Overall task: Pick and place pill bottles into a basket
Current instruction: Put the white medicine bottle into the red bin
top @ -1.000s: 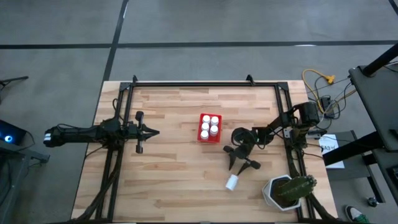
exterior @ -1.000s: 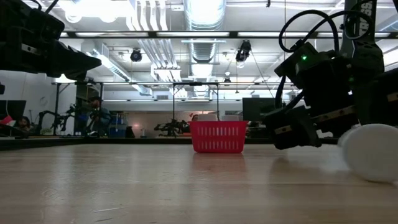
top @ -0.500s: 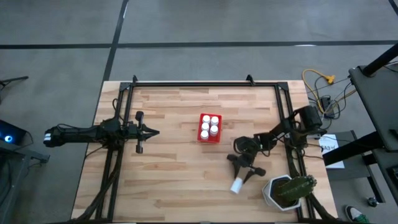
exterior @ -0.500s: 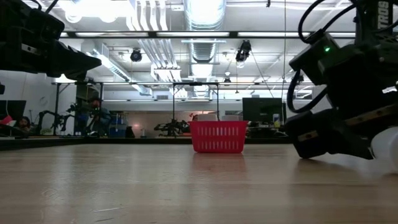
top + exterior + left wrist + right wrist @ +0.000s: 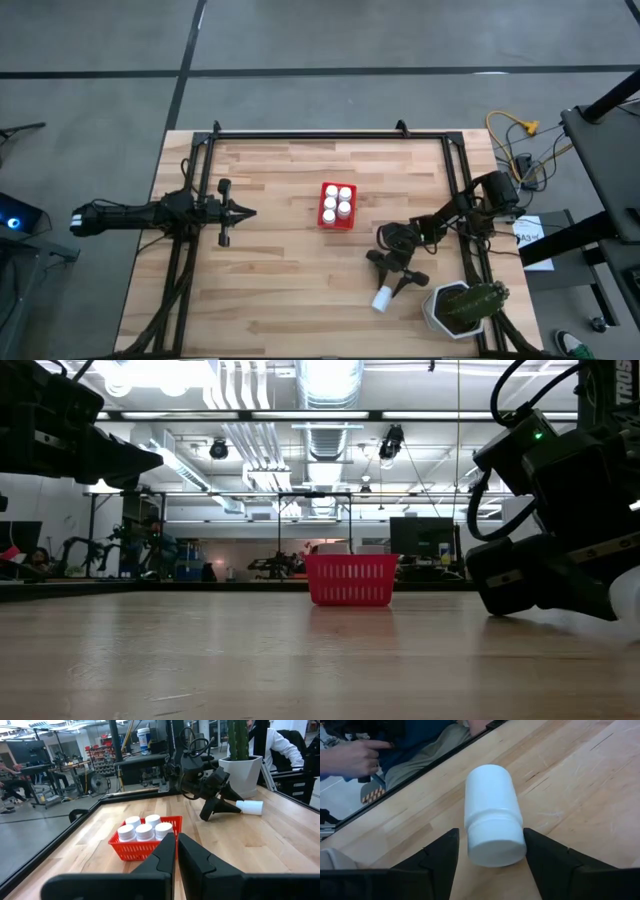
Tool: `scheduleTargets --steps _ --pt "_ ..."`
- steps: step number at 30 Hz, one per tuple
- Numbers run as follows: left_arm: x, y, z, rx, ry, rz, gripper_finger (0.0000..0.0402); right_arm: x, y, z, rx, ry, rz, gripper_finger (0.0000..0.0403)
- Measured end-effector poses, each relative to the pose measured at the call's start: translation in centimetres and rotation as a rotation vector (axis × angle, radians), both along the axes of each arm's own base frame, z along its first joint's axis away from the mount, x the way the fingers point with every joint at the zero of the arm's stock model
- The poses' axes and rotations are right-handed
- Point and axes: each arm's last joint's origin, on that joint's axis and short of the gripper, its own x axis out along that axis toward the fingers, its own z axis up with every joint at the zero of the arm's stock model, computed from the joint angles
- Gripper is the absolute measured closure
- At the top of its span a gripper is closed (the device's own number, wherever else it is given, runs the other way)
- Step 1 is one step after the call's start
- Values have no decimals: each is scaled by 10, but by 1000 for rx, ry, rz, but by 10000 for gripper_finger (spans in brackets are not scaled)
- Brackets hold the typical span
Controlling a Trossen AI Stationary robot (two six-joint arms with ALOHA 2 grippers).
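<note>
There are six pill bottles in total. Five of them stand inside the basket (image 5: 337,205): two in the far row (image 5: 338,192), two in the middle row (image 5: 337,208), and one (image 5: 328,216) in the near row. The sixth bottle (image 5: 382,298) lies on its side on the table (image 5: 270,290), near the right corner. There is one red basket. There is one white pot with a green plant (image 5: 462,307) at the near right corner. There are two arms, the left arm (image 5: 150,214) and the right arm (image 5: 440,220), one at each side of the table.
</note>
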Motion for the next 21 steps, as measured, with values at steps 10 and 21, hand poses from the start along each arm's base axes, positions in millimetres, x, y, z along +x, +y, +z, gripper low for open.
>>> scheduleTargets --steps 10,21 --pt "0 0 0 0 0 0 400 0 3 0 -27 4 -42 244" --pt "0 0 0 0 1 0 400 1 4 1 -30 -5 -47 249"
